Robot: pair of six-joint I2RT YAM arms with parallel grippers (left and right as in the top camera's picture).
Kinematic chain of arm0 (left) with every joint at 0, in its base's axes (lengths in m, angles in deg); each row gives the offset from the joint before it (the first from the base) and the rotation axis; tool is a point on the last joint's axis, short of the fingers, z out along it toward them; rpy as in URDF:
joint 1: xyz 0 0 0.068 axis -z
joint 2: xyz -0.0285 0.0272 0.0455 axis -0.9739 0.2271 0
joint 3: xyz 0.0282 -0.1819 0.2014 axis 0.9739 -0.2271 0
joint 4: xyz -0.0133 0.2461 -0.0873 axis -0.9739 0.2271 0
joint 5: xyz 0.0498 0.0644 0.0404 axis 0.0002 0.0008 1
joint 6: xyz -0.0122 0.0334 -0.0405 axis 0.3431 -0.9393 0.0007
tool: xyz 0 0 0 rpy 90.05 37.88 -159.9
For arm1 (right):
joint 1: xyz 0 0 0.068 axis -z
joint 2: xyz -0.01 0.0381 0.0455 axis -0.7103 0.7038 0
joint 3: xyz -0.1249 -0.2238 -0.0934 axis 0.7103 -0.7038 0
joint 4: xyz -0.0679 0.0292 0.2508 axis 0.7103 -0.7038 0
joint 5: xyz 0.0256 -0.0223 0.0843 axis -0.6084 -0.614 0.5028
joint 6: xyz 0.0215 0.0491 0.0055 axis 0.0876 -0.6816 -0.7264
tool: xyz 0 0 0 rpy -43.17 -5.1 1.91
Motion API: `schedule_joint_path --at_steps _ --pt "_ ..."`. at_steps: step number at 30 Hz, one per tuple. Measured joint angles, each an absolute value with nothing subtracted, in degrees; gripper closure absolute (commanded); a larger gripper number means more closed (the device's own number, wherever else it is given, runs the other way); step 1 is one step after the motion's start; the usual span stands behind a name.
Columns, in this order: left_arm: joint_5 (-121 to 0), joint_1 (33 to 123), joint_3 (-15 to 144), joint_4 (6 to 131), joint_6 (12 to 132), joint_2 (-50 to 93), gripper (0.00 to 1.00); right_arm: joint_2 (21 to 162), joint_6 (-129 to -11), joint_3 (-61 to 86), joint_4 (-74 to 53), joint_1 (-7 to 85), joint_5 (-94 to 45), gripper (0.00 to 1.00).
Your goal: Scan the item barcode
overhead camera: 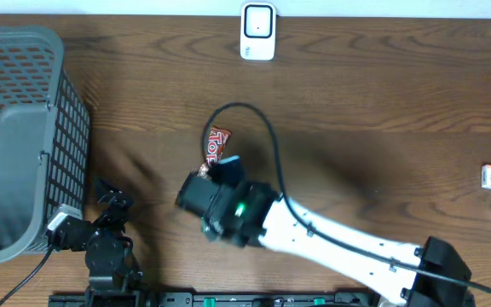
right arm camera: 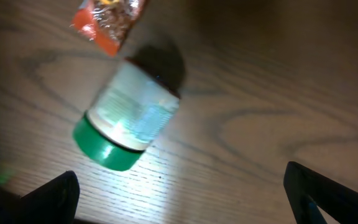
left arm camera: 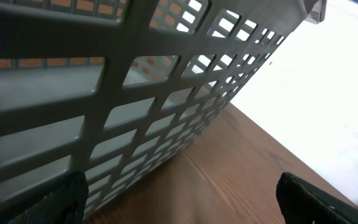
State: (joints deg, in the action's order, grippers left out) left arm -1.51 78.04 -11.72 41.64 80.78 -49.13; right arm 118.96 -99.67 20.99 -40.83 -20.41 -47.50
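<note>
Right arm (overhead camera: 339,243): white tube link between black joints, thin black cable (overhead camera: 239,105) looping above it, green light (overhead camera: 239,210) on the black wrist. Right gripper (right arm camera: 182,196) black-fingered. Left arm (overhead camera: 105,247) all black, one small white part (overhead camera: 58,222).

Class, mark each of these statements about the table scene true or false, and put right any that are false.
1. The right gripper is holding the green-capped bottle. False: its jaws stand open and the bottle lies on the table, clear of both fingers.
2. The basket stands close to the left gripper. True.
3. The white scanner sits inside the basket. False: it rests on the table at the far edge.
4. An orange packet lies just beyond the bottle. True.
5. The left gripper is shut. False: it is open and holds nothing.
</note>
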Motion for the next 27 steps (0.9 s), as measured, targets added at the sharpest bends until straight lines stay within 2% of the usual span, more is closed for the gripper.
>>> schedule_joint_path --at_steps 8,12,18,23,27 --pt "-1.51 78.04 -11.72 41.64 80.78 -49.13 0.03 118.96 -91.49 20.62 -40.06 -23.33 -51.52 0.01" --pt "-1.51 78.04 -11.72 41.64 80.78 -49.13 0.03 118.96 -91.4 19.44 -38.18 -23.16 -52.33 0.01" --pt "-1.51 78.04 -11.72 41.64 80.78 -49.13 0.03 118.96 -105.92 19.29 -33.49 -18.77 -41.64 0.01" --pt "-1.51 78.04 -11.72 41.64 80.78 -49.13 0.03 119.46 -122.92 19.27 -37.27 -14.85 -34.95 0.01" --pt "-1.51 78.04 -11.72 41.64 80.78 -49.13 0.03 121.51 -130.77 19.24 -37.62 -14.59 -30.95 0.01"
